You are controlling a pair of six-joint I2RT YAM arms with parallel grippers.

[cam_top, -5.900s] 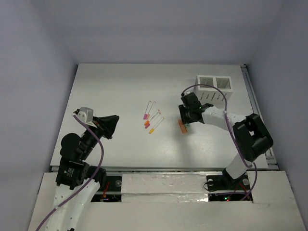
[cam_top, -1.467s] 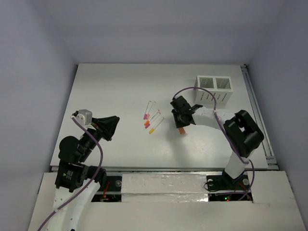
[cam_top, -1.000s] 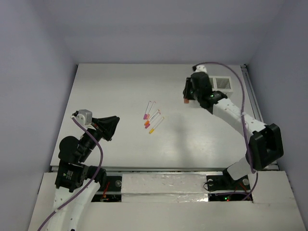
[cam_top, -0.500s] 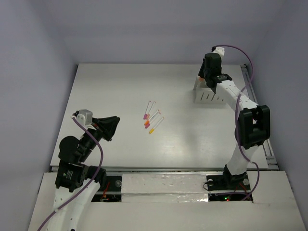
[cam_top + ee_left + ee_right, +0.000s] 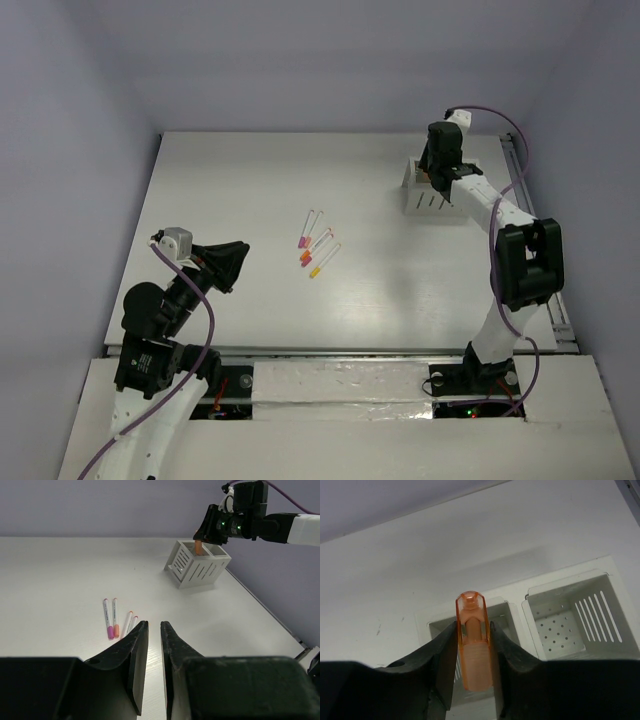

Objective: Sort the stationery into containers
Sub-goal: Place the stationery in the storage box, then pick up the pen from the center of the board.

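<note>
translucent orange piece (image 5: 472, 645), short and chunky, pinched upright by right gripper (image 5: 472, 652) over white holder (image 5: 570, 625); left gripper (image 5: 154, 645) nearly shut.

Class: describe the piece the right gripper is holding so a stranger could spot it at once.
Find the white two-compartment holder at the table's far right. Directly above it, the right gripper pinches a short, chunky orange piece held upright. Unlike the thin white pens lying mid-table, it is stubby, translucent orange and off the table.
</note>
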